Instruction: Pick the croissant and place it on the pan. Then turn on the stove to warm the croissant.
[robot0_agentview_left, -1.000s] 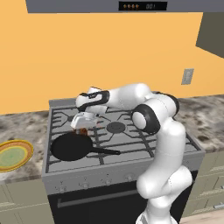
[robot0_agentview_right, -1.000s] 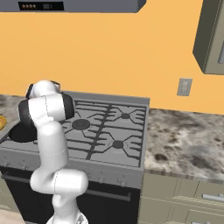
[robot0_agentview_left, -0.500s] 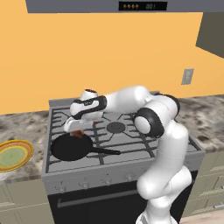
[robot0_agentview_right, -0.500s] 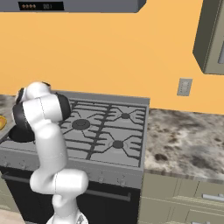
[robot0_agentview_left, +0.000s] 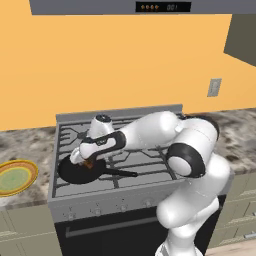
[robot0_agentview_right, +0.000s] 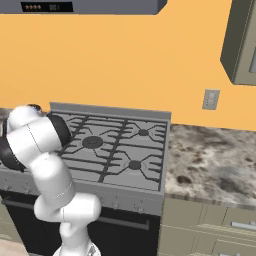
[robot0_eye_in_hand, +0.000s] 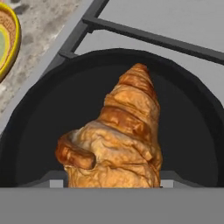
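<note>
Since a second ago I've lowered my gripper (robot0_agentview_left: 86, 161), clamped on the croissant (robot0_eye_in_hand: 118, 135), over the pan (robot0_agentview_left: 79, 171) at the stove's (robot0_agentview_left: 145, 170) front-left corner. Release and knob remain.

Black pan (robot0_agentview_left: 79, 171) on stove (robot0_agentview_left: 145, 162); plate (robot0_agentview_left: 16, 176) on counter (robot0_agentview_left: 27, 145).
</note>
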